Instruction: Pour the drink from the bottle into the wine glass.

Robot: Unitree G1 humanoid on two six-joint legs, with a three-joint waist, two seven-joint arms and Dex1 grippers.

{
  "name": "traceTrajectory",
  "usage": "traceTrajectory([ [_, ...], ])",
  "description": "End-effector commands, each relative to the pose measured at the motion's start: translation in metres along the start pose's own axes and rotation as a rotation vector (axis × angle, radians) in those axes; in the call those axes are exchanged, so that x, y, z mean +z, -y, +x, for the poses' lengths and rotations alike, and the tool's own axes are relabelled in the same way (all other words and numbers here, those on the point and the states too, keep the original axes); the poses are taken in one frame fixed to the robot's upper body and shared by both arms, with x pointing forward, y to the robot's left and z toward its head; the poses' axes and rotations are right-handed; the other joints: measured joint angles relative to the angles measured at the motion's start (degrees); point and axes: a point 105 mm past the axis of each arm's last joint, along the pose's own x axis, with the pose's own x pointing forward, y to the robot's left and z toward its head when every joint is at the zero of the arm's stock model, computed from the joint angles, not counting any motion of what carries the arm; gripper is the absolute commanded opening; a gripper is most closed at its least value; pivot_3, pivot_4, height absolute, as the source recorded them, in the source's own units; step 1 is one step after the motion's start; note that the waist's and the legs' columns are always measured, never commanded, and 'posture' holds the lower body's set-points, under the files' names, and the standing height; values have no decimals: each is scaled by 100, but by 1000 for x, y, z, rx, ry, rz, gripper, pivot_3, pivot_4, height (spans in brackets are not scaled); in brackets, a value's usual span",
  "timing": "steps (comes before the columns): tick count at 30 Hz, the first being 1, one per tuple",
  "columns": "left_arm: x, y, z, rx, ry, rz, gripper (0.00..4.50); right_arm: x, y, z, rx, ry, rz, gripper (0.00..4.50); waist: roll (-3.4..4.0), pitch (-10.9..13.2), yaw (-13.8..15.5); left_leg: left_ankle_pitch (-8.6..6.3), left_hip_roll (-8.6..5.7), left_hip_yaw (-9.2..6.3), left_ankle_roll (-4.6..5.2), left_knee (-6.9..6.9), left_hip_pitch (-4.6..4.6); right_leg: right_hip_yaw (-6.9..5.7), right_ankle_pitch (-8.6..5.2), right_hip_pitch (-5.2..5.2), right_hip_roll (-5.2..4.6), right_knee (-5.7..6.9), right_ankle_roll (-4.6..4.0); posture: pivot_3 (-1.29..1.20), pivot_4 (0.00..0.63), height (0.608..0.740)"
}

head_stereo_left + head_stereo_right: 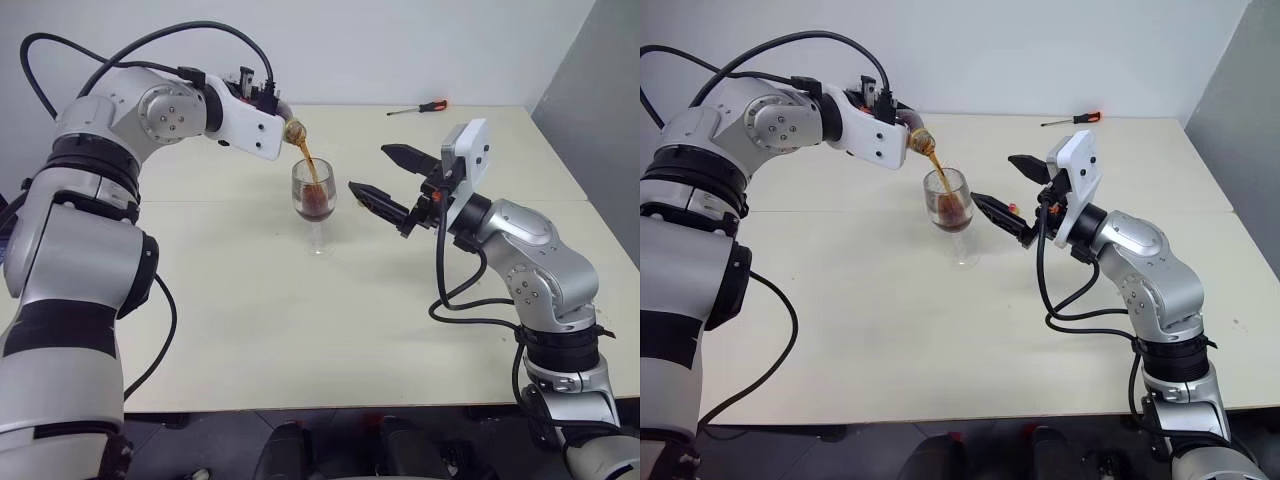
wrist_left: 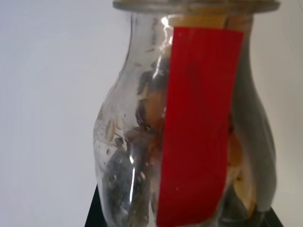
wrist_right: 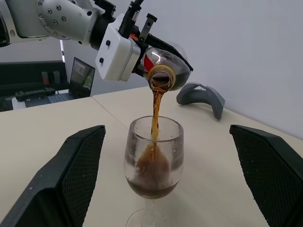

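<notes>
The left pincer's fingers are hidden behind its white wrist housing. The bottle [image 2: 189, 123] is cut off at that wrist view's edges. The wine glass [image 3: 154, 161] loses its foot below the picture's edge.

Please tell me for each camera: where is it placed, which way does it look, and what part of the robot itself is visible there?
Left eye and right eye views: on the head, looking forward and down at the table; both arms show, left gripper tipping the bottle over the wine glass, right gripper open beside it.
Left wrist view: on the left wrist, looking along the held bottle.
Right wrist view: on the right wrist, facing the wine glass between its own black fingers; the left arm shows.
Shared: the drink streaming into the wine glass shows in the head views and the right wrist view.
</notes>
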Motion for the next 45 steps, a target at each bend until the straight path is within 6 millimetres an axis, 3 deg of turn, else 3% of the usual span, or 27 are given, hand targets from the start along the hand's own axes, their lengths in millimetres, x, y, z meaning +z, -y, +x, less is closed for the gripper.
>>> traceTrajectory([
  [1, -2, -26, -9, 74, -15, 27, 1114, 14, -4, -1, 15, 49, -41, 4500, 0, 0, 0, 0, 0, 0, 0, 0, 0, 0, 0, 0, 0, 0, 0, 0, 150, 740],
  [45, -1, -27, -8, 80, -14, 38, 1114, 17, 1, -2, 12, 47, -51, 4500, 0, 0, -3, 0, -1, 4, 0, 1, 0, 0, 0, -3, -3, 5, 0, 0, 150, 740],
])
